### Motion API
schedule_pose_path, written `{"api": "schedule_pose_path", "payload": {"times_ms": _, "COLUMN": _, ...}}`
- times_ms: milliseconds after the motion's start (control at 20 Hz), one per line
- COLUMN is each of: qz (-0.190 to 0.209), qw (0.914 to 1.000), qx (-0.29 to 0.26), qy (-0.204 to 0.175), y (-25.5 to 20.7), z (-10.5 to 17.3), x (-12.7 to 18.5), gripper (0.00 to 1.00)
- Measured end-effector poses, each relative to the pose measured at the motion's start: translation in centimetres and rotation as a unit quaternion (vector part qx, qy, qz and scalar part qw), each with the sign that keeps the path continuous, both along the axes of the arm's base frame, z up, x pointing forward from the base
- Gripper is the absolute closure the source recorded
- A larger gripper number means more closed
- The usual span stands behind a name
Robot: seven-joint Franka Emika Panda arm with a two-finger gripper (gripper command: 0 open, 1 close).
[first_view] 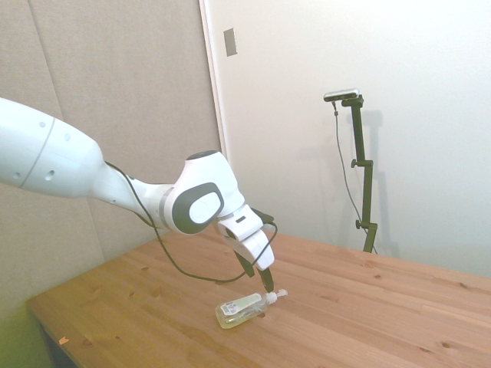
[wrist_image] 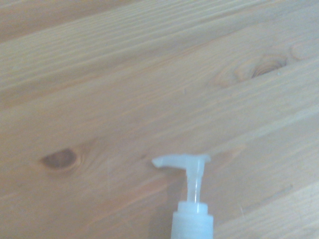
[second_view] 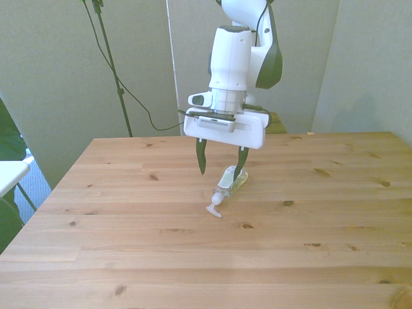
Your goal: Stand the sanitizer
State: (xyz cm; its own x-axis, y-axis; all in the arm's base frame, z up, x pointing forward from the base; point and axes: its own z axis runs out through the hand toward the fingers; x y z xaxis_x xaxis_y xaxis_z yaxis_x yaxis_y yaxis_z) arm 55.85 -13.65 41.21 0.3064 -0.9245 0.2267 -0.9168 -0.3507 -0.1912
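The sanitizer lies on its side on the wooden table, a small clear bottle of pale yellowish liquid with a light label. In the front view the sanitizer points its white pump nozzle toward the near edge. My gripper hangs open just above the bottle's neck end, one dark finger on each side, and one of them hides part of the bottle. In the side view the gripper is tilted down over the pump. The wrist view shows the nozzle close up on bare wood.
A black cable loops under the arm above the table. Beyond the front view's left table edge stand a white surface and something green. A yellow and red box sits behind the far edge.
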Motion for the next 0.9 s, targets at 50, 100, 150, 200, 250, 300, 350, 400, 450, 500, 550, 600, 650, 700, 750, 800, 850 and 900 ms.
{"api": "schedule_pose_path", "payload": {"times_ms": 50, "qz": -0.005, "qw": 1.0000, "qx": 0.000, "qy": 0.001, "y": -0.4, "z": -0.4, "x": 0.8, "gripper": 0.00}}
{"api": "schedule_pose_path", "payload": {"times_ms": 100, "qz": -0.008, "qw": 1.0000, "qx": -0.001, "qy": 0.002, "y": -0.6, "z": -0.8, "x": 1.6, "gripper": 0.00}}
{"api": "schedule_pose_path", "payload": {"times_ms": 150, "qz": -0.010, "qw": 0.9999, "qx": -0.002, "qy": 0.003, "y": -0.9, "z": -1.2, "x": 2.3, "gripper": 0.00}}
{"api": "schedule_pose_path", "payload": {"times_ms": 200, "qz": -0.011, "qw": 0.9999, "qx": -0.002, "qy": 0.004, "y": -1.0, "z": -1.6, "x": 2.9, "gripper": 0.00}}
{"api": "schedule_pose_path", "payload": {"times_ms": 250, "qz": -0.012, "qw": 0.9999, "qx": -0.003, "qy": 0.006, "y": -1.2, "z": -2.0, "x": 3.4, "gripper": 0.00}}
{"api": "schedule_pose_path", "payload": {"times_ms": 300, "qz": -0.014, "qw": 0.9999, "qx": -0.002, "qy": 0.009, "y": -1.3, "z": -2.5, "x": 3.7, "gripper": 0.00}}
{"api": "schedule_pose_path", "payload": {"times_ms": 350, "qz": -0.015, "qw": 0.9998, "qx": -0.001, "qy": 0.012, "y": -1.4, "z": -3.0, "x": 3.9, "gripper": 0.00}}
{"api": "schedule_pose_path", "payload": {"times_ms": 400, "qz": -0.017, "qw": 0.9997, "qx": 0.000, "qy": 0.016, "y": -1.6, "z": -3.4, "x": 4.0, "gripper": 0.00}}
{"api": "schedule_pose_path", "payload": {"times_ms": 450, "qz": -0.019, "qw": 0.9996, "qx": 0.003, "qy": 0.019, "y": -1.6, "z": -3.9, "x": 4.1, "gripper": 0.00}}
{"api": "schedule_pose_path", "payload": {"times_ms": 500, "qz": -0.021, "qw": 0.9995, "qx": 0.004, "qy": 0.022, "y": -1.8, "z": -4.3, "x": 4.0, "gripper": 0.00}}
{"api": "schedule_pose_path", "payload": {"times_ms": 550, "qz": -0.022, "qw": 0.9995, "qx": 0.005, "qy": 0.024, "y": -1.9, "z": -4.6, "x": 4.0, "gripper": 0.00}}
{"api": "schedule_pose_path", "payload": {"times_ms": 600, "qz": -0.023, "qw": 0.9994, "qx": 0.006, "qy": 0.026, "y": -2.1, "z": -4.8, "x": 4.0, "gripper": 0.00}}
{"api": "schedule_pose_path", "payload": {"times_ms": 650, "qz": -0.024, "qw": 0.9993, "qx": 0.007, "qy": 0.028, "y": -2.2, "z": -5.0, "x": 3.9, "gripper": 1.00}}
{"api": "schedule_pose_path", "payload": {"times_ms": 700, "qz": -0.024, "qw": 0.9993, "qx": 0.007, "qy": 0.029, "y": -2.3, "z": -5.2, "x": 3.9, "gripper": 1.00}}
{"api": "schedule_pose_path", "payload": {"times_ms": 750, "qz": -0.023, "qw": 0.9992, "qx": 0.008, "qy": 0.031, "y": -2.4, "z": -5.5, "x": 3.8, "gripper": 1.00}}
{"api": "schedule_pose_path", "payload": {"times_ms": 800, "qz": -0.022, "qw": 0.9992, "qx": 0.008, "qy": 0.033, "y": -2.5, "z": -5.7, "x": 3.7, "gripper": 1.00}}
{"api": "schedule_pose_path", "payload": {"times_ms": 850, "qz": -0.021, "qw": 0.9991, "qx": 0.008, "qy": 0.035, "y": -2.5, "z": -5.8, "x": 3.6, "gripper": 1.00}}
{"api": "schedule_pose_path", "payload": {"times_ms": 900, "qz": -0.020, "qw": 0.9991, "qx": 0.008, "qy": 0.036, "y": -2.6, "z": -6.0, "x": 3.5, "gripper": 1.00}}
